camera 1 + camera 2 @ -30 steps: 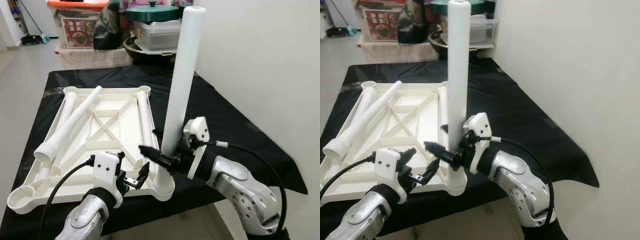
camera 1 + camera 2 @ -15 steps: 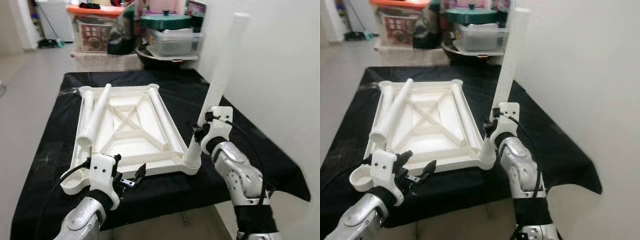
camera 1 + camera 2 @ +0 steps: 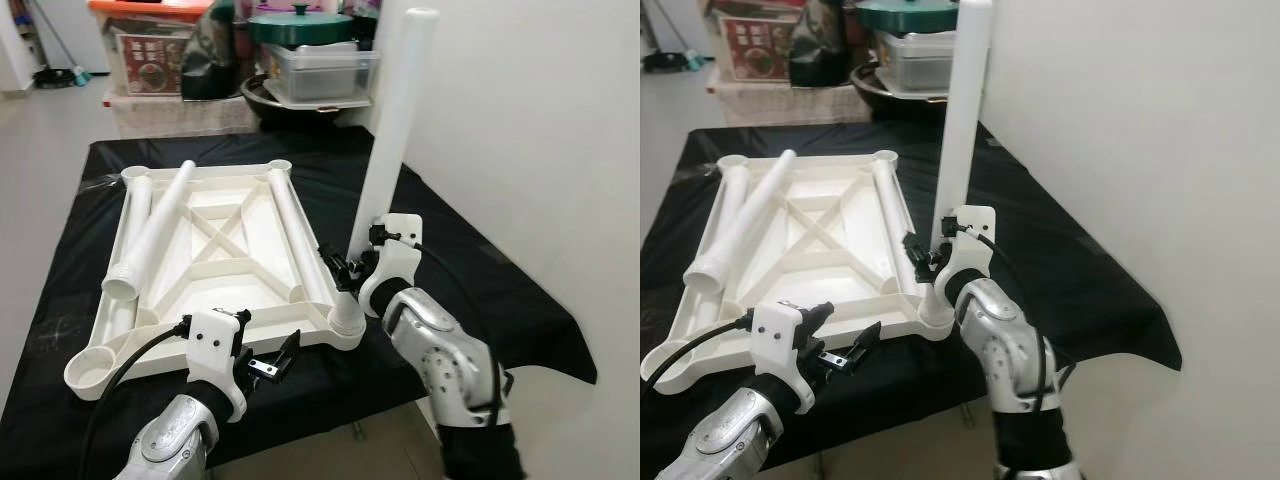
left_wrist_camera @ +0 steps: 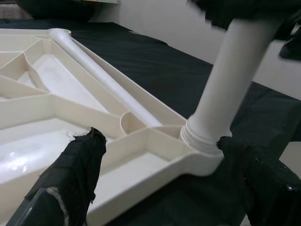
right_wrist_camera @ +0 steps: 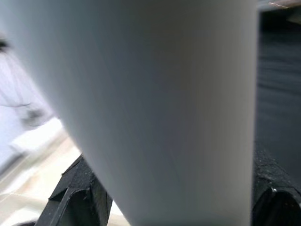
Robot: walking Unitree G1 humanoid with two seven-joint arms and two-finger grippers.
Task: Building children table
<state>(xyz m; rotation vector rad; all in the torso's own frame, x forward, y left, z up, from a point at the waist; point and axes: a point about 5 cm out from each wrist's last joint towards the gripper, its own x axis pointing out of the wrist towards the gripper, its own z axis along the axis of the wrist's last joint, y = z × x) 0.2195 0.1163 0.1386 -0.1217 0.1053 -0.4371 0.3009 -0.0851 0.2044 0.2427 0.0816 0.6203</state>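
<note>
**Seating a table leg in its corner socket**

I see the white plastic tabletop (image 3: 215,250) lying underside up on the black-draped surface (image 3: 470,270), so its corner sockets face upward. My right gripper (image 3: 345,270) has its jaws clamped on a tall white plastic leg tube (image 3: 392,140), standing nearly upright in the near right socket, likely to twist it home. My left gripper (image 3: 270,365) hovers near the tabletop's front edge, jaws wide, holding nothing. Three spare white leg tubes (image 3: 160,225) lie inside the frame.
</note>
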